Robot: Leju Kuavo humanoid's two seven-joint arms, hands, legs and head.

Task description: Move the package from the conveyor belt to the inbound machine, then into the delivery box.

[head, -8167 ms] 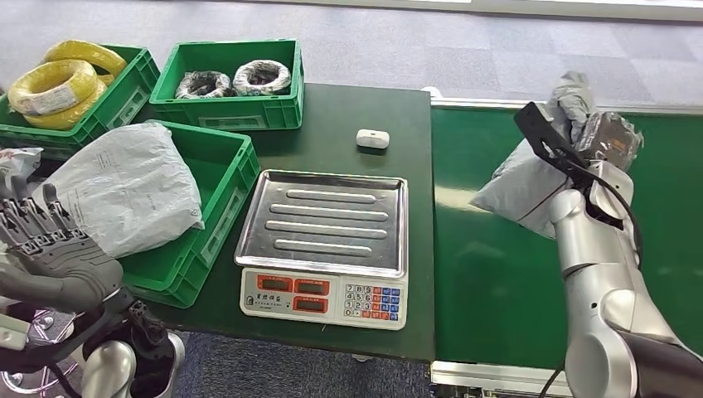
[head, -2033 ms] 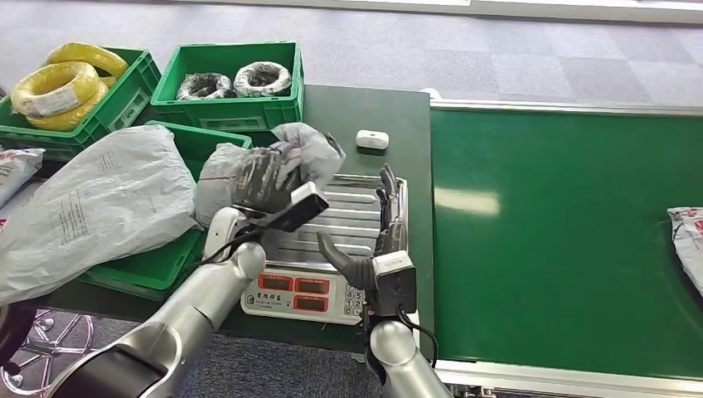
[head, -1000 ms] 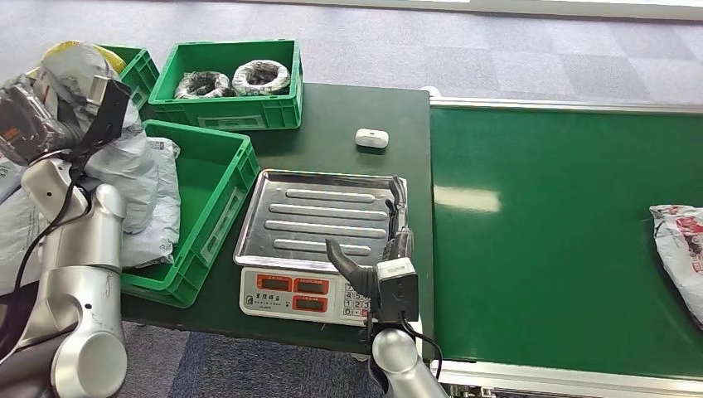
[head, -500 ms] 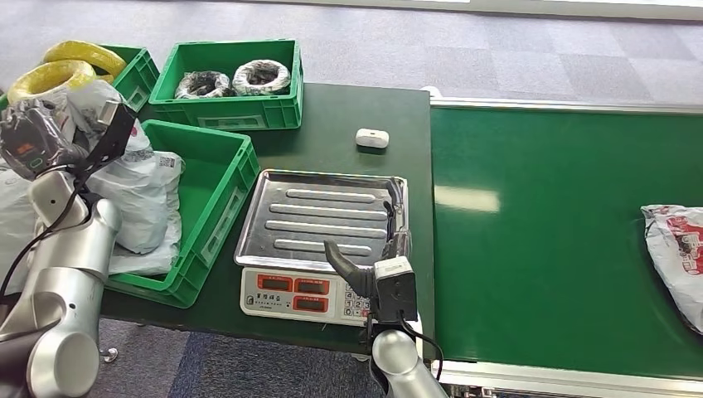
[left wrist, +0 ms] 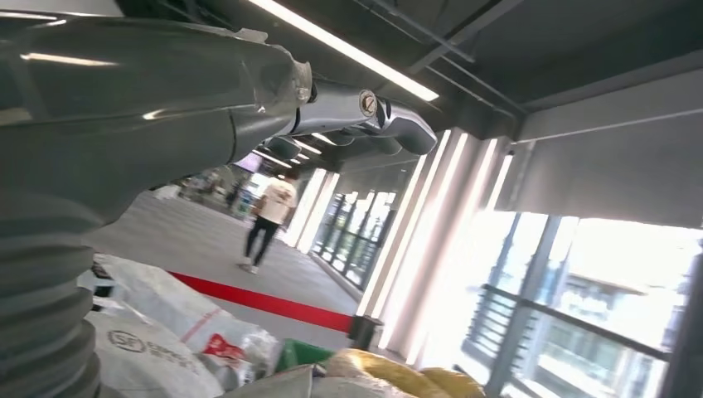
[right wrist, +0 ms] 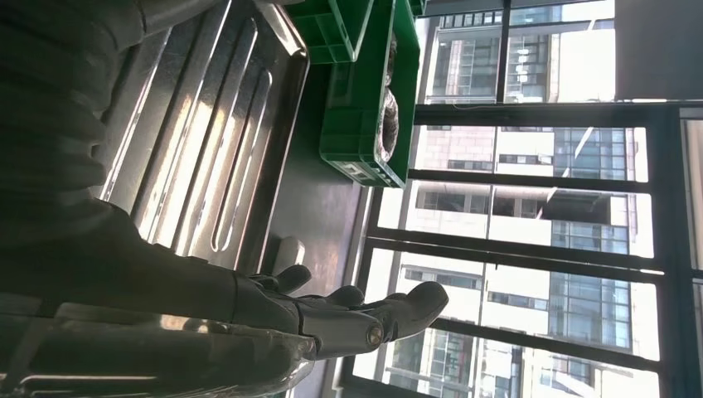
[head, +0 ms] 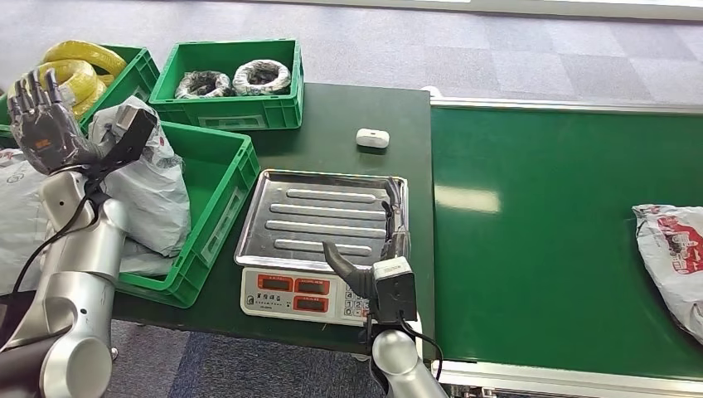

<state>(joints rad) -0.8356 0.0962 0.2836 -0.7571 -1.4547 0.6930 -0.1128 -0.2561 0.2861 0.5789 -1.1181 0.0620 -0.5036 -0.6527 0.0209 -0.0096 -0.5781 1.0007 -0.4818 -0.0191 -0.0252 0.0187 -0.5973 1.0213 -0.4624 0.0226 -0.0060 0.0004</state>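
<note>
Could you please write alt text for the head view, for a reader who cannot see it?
The robot's left hand is raised open above a grey package lying in a green crate, while its right hand rests open at the edge of an empty scale. On the green conveyor, another package lies at the right edge.
</note>
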